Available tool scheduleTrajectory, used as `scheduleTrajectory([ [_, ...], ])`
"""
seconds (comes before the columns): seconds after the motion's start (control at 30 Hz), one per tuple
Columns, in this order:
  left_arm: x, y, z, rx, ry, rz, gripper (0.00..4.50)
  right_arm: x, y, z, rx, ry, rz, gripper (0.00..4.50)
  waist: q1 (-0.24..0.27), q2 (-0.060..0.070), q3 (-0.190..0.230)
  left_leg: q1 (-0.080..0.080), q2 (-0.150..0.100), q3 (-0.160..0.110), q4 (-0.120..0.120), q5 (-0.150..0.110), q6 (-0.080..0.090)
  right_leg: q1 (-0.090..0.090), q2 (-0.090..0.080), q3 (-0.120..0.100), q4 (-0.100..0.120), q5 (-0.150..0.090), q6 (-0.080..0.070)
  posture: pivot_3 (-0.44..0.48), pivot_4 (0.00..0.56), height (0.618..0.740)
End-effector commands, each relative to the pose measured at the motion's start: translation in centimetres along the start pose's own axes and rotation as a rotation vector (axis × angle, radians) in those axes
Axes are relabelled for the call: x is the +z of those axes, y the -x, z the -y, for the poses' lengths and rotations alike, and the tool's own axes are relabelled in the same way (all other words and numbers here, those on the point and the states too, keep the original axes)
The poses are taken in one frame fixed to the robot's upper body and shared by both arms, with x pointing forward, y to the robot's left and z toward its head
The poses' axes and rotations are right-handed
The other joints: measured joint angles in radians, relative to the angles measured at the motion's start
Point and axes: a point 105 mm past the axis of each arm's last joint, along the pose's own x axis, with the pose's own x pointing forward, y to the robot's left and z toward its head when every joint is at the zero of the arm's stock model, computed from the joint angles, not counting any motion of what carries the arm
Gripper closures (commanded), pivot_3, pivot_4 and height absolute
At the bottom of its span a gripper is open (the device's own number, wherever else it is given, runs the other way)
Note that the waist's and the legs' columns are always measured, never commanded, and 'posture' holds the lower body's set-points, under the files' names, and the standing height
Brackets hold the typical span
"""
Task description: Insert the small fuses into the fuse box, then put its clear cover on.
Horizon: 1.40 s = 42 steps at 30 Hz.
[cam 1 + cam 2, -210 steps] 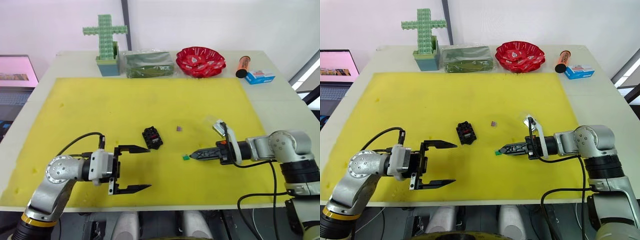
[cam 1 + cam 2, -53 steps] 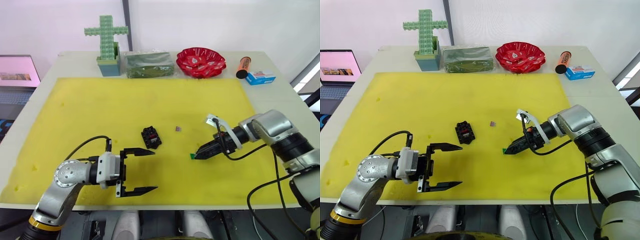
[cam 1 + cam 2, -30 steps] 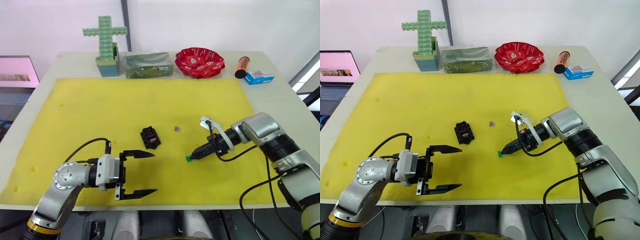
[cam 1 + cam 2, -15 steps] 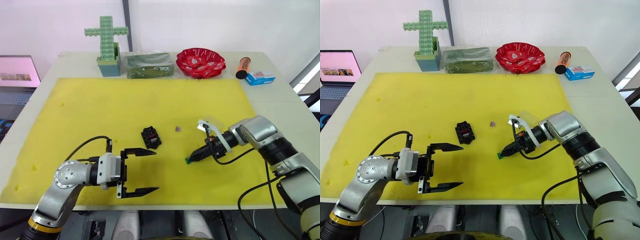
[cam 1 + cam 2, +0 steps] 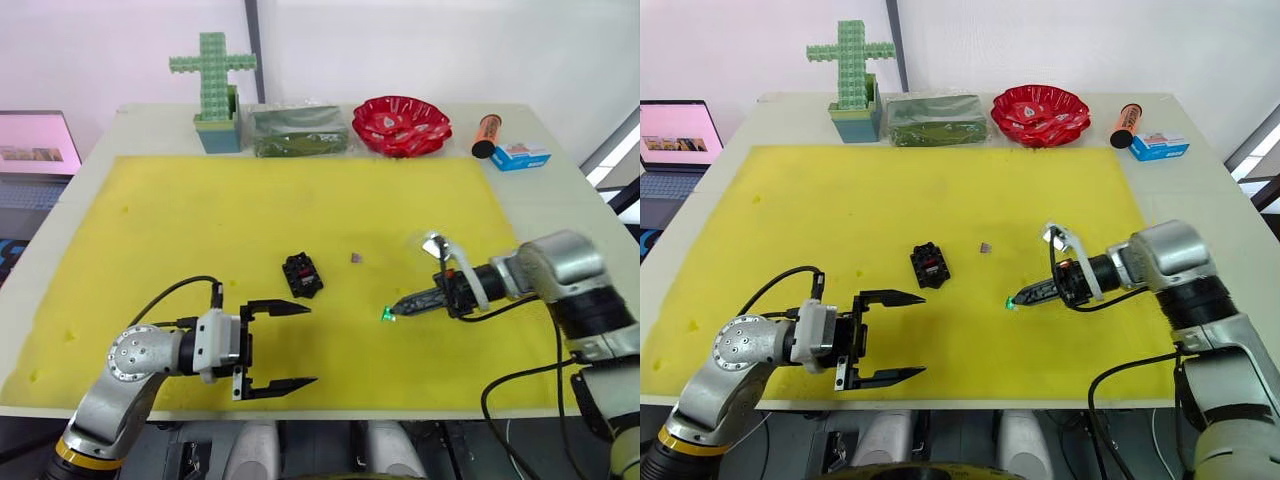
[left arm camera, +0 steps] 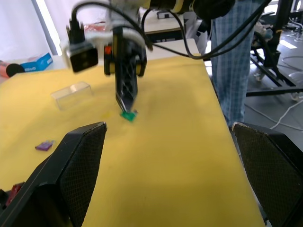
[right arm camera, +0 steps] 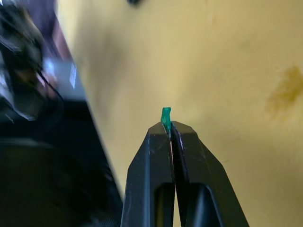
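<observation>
The black fuse box (image 5: 302, 274) sits mid-mat on the yellow foam mat (image 5: 200, 220). To its right lies a purplish-brown fuse (image 5: 356, 258). My right gripper (image 5: 394, 310) is shut on the green fuse (image 5: 386, 314), which sticks out of its tips at or just above the mat; the right wrist view shows the green fuse (image 7: 166, 117) pinched between the closed fingers (image 7: 151, 156). The clear cover (image 5: 436, 244) lies behind the right wrist and is also visible as the clear cover (image 6: 72, 94). My left gripper (image 5: 311, 343) hangs wide open and empty, in front of and left of the box.
Along the table's far edge stand a green brick cross (image 5: 211, 75), a wrapped green package (image 5: 298, 128), a red bowl (image 5: 401, 123), an orange tube (image 5: 486, 133) and a blue box (image 5: 520, 154). A laptop (image 5: 35, 142) is at the left. A person's legs (image 6: 232, 61) stand beyond the mat.
My right forearm has swung out to lie level, pointing left, and its tip with the green fuse has shifted slightly right. The left arm has not moved.
</observation>
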Motion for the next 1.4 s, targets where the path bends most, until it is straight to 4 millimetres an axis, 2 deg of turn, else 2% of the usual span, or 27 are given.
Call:
scheduleTrajectory([
  [0.03,0.4,0.5,0.1,0.005,-0.028,0.014,0.00,-0.8,1.0,-1.2,0.060,-0.026,0.134,4.48,0.003,-0.001,-0.001,0.000,0.000,0.000,0.000,0.000,0.000,0.000,0.000,0.000,0.000,0.000,0.000,0.000,0.150,0.740],
  [0.17,0.4,0.7,0.3,0.007,-0.022,0.013,0.00,-2.5,0.7,-2.3,0.045,-0.080,0.342,4.48,0.002,-0.001,0.000,0.000,0.000,0.000,0.001,0.000,0.000,0.002,0.000,0.000,-0.001,0.000,0.000,0.000,0.150,0.740],
  [0.3,0.5,0.7,0.3,0.000,-0.018,0.015,0.00,-2.5,-1.8,-2.6,-0.139,-0.284,0.765,4.48,-0.008,-0.007,-0.003,0.001,0.001,-0.004,0.000,0.000,0.000,0.003,0.003,0.000,0.000,-0.002,0.003,0.000,0.150,0.740],
  [0.4,0.5,0.7,0.3,-0.005,-0.016,0.018,0.00,-2.3,-2.7,-3.7,-0.194,-0.422,0.879,4.48,-0.022,-0.001,-0.004,0.001,0.002,-0.005,0.000,0.000,0.000,0.002,0.006,0.002,0.001,-0.002,0.003,0.000,0.150,0.740],
  [0.63,0.6,0.5,0.1,-0.013,-0.020,0.021,0.00,-2.8,-3.7,-2.9,-0.297,-0.534,0.851,4.48,-0.024,-0.004,-0.006,0.000,0.001,-0.005,0.000,0.000,0.000,0.003,0.004,0.003,0.000,-0.002,0.002,0.000,0.150,0.740],
  [0.87,1.0,0.3,0.2,-0.007,-0.021,0.021,0.00,-4.8,-4.4,-1.9,-0.356,-0.547,0.764,4.48,-0.024,-0.003,-0.006,0.001,0.002,-0.005,-0.001,0.000,0.000,0.002,0.002,0.003,0.000,-0.003,0.002,0.000,0.150,0.740],
  [1.17,1.3,-0.2,0.2,-0.007,-0.025,0.030,0.00,-5.8,-4.7,-1.4,-0.380,-0.521,0.701,4.48,-0.024,-0.003,-0.006,0.001,0.002,-0.005,-0.001,0.000,0.000,0.002,0.001,0.003,-0.001,-0.003,0.002,0.000,0.150,0.740],
  [1.27,1.4,-0.4,0.2,-0.008,-0.025,0.033,0.00,-6.3,-4.5,-1.3,-0.377,-0.475,0.667,3.80,-0.022,-0.003,-0.006,0.001,0.001,-0.005,-0.001,0.000,0.000,0.002,0.001,0.003,-0.001,-0.003,0.001,0.000,0.150,0.740],
  [1.33,1.4,-0.4,0.2,-0.010,-0.025,0.033,0.00,-6.8,-4.3,-1.4,-0.363,-0.429,0.638,3.16,-0.021,-0.003,-0.006,0.001,0.001,-0.005,-0.001,0.000,0.000,0.003,0.001,0.003,-0.001,-0.003,0.002,0.000,0.150,0.740],
  [1.37,1.4,-0.4,0.2,-0.011,-0.025,0.034,0.00,-7.0,-4.1,-1.5,-0.352,-0.401,0.617,2.70,-0.021,-0.003,-0.006,0.001,0.001,-0.005,-0.001,0.000,0.000,0.003,0.000,0.003,-0.001,-0.003,0.001,0.000,0.150,0.740],
  [1.4,1.4,-0.5,0.2,-0.011,-0.025,0.034,0.00,-7.4,-3.7,-1.3,-0.345,-0.375,0.590,2.46,-0.021,-0.003,-0.006,0.001,0.001,-0.005,-0.001,0.000,0.000,0.003,0.000,0.003,-0.001,-0.003,0.002,0.000,0.150,0.740],
])
